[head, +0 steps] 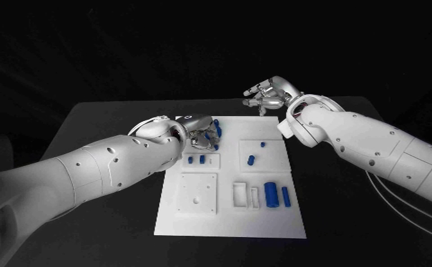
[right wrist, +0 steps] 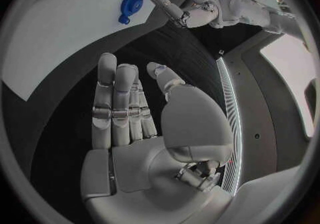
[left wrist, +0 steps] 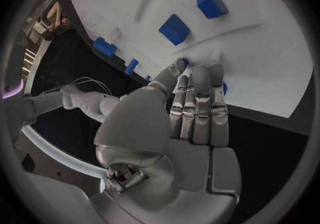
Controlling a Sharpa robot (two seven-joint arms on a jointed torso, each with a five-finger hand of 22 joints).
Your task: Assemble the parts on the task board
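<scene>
Left hand (head: 203, 135) is lowered at the far-left corner of the task board (head: 230, 220), fingertips (left wrist: 200, 72) together, touching a small blue part (left wrist: 222, 88); whether it is pinched cannot be told. Part should be seated squarely, pressed gently. Right hand (head: 268, 96) is hovering off the board's far edge, fingers extended, nothing held.

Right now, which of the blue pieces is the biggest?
The thick blue cylinder near the board's front edge, lying beside a slimmer blue piece. It is longer and fatter than all the others.

A big black table (head: 108, 123) sits under everything. Thin pale wires (head: 396, 208), maybe cables, hang off the right arm.
</scene>
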